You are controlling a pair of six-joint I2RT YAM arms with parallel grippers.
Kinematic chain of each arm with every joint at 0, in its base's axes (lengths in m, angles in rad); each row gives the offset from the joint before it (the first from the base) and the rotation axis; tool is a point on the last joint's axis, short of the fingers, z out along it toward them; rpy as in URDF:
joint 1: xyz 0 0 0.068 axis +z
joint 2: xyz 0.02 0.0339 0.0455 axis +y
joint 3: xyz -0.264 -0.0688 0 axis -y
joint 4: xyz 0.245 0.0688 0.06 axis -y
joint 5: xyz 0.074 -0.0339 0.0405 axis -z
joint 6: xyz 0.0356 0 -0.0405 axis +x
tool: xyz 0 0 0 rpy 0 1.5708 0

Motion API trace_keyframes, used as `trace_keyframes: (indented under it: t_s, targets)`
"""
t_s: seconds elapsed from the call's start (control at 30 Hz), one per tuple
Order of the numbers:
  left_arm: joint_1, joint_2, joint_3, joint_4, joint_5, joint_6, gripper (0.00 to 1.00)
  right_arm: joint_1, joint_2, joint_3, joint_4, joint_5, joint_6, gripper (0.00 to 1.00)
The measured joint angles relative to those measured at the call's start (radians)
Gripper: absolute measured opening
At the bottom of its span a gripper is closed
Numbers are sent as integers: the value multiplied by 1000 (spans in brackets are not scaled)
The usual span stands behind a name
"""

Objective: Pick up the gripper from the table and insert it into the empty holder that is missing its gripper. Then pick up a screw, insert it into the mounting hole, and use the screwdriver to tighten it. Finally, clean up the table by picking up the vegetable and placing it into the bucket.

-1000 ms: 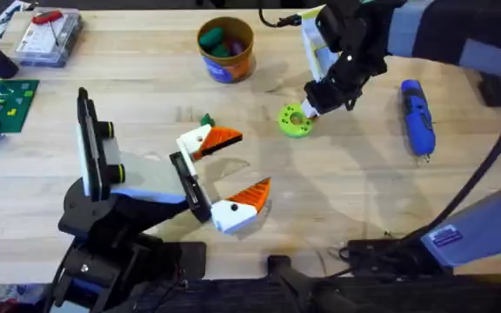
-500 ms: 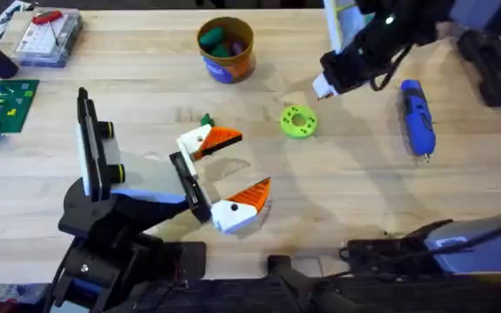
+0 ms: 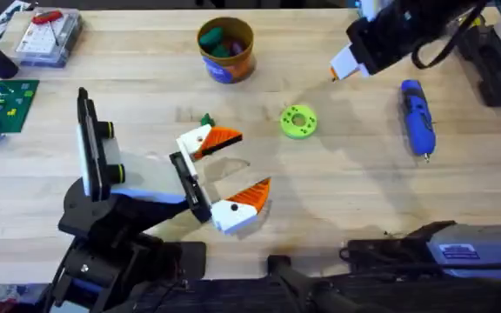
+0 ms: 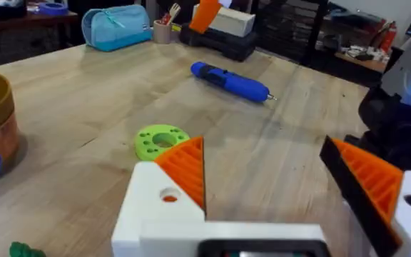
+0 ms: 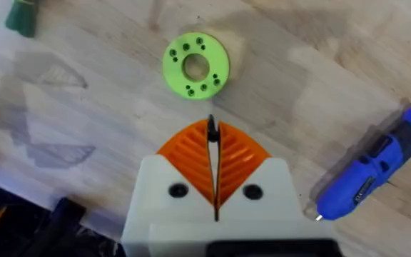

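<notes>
Above the table's far right, right hand raised, pinching a screw, left hand wide.

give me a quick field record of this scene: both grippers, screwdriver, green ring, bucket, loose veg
left gripper: open, raised over the table, holding nothing
right gripper: shut, raised beyond and to the right of the green ring disc
screwdriver: lying flat at the table's right side, untouched
green ring disc: flat on the table, mid-right
bucket: upright at the far middle, green pieces inside
small green vegetable piece: on the table by the left gripper
</notes>
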Motion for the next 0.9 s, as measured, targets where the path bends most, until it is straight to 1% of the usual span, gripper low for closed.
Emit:
trace_keyframes:
  t_s: [0.13,0.27,0.4,0.6,0.77,0.9]
  targets:
    - [0,0,0,0,0,0,986,36,0,61,-39,-1,-19,3]
    - [0,0,0,0,0,0,986,89,0,120,-43,1,-25,3]
    - [0,0,0,0,0,0,986,166,0,174,-43,-1,-33,3]
    - [0,0,0,0,0,0,986,293,0,259,-87,-1,-49,3]
    - [0,0,0,0,0,0,986,376,0,291,-101,-1,-61,3]
    - [0,0,0,0,0,0,986,420,0,293,-102,-1,-74,3]
